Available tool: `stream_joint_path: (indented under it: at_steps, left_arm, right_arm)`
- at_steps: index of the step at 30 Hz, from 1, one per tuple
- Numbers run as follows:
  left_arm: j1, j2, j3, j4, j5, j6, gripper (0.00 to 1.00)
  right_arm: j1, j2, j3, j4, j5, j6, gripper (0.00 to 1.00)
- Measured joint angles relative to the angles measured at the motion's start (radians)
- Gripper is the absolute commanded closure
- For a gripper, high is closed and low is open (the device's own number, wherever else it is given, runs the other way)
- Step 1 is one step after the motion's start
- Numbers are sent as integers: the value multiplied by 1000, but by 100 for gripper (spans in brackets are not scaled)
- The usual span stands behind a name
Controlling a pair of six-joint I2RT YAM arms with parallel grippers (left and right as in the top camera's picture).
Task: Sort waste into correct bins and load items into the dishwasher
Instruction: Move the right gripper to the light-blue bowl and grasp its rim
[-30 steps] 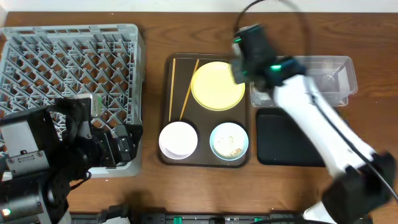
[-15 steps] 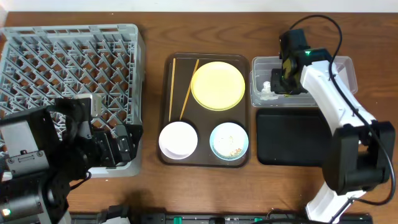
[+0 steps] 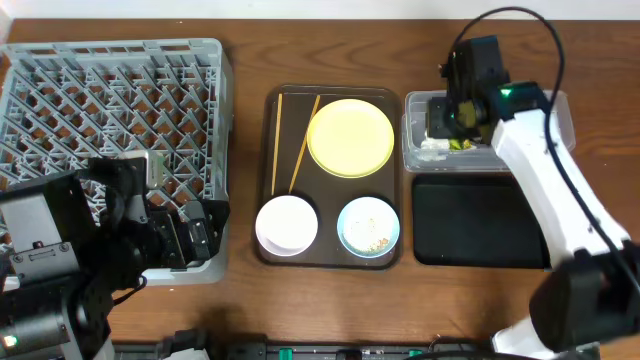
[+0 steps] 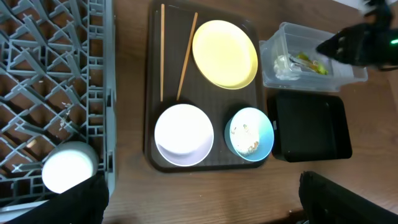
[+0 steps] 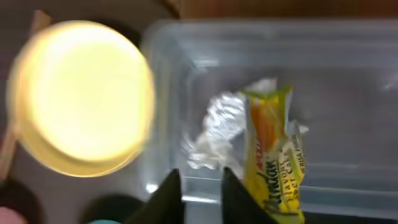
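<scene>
Two tools apart, left tool (image 4: 202, 180) wide, right tool (image 5: 199, 186) barely; wrapper (image 5: 273, 155) lettering right-wrist only.

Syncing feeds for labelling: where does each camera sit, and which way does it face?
Overhead: above the table, straight down on dish rack, brown tray, clear tub; left arm and right arm show.
Left wrist: high beside the rack, facing down; fingers at bottom corners.
Right wrist: close over the tub, down on wrapper and tissue; fingers at bottom.
Shared: yellow plate, tub.

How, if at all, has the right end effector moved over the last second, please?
Yes: in the overhead view the right end effector swung right, from the yellow plate's right edge to over the clear tub's left end.
</scene>
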Motion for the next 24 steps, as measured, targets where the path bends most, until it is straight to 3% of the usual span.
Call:
stream_joint_path:
  at_steps: [3, 12, 17, 24]
  left_arm:
    - [0, 0, 0, 0, 0, 0, 2]
    - [0, 0, 0, 0, 0, 0, 2]
    - [0, 0, 0, 0, 0, 0, 2]
    - [0, 0, 0, 0, 0, 0, 2]
  right_arm:
    - [3, -35, 8, 3, -3, -4, 99]
    - [3, 20, -17, -79, -3, 7, 99]
    - [-10, 56, -34, -122, 114, 62, 99]
    - [-139, 56, -34, -80, 264, 169, 99]
